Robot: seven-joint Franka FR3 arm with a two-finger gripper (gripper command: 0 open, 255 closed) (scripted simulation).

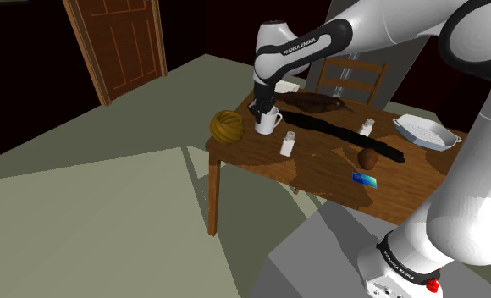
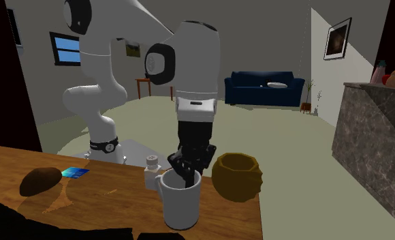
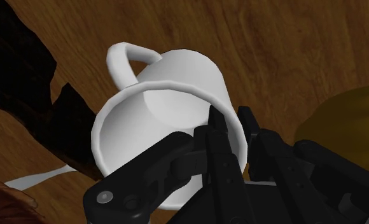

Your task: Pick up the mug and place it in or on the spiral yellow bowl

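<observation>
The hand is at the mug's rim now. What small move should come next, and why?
Probably a short straight lift. The hand straddles the wall of the mug, one finger inside, one outside, seemingly clasping it, while the mug stands on the table; the yellow bowl sits beside it.

mug (image 1: 267,123) on table (image 1: 320,169) | bowl (image 1: 228,125) just beside it at shoulder view's left | shaker (image 1: 288,144) near, on mug's other side

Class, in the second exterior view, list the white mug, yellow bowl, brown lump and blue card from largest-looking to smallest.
1. white mug and yellow bowl: alike; the mug stands nearer the camera, so they stay unranked
2. brown lump
3. blue card
</observation>
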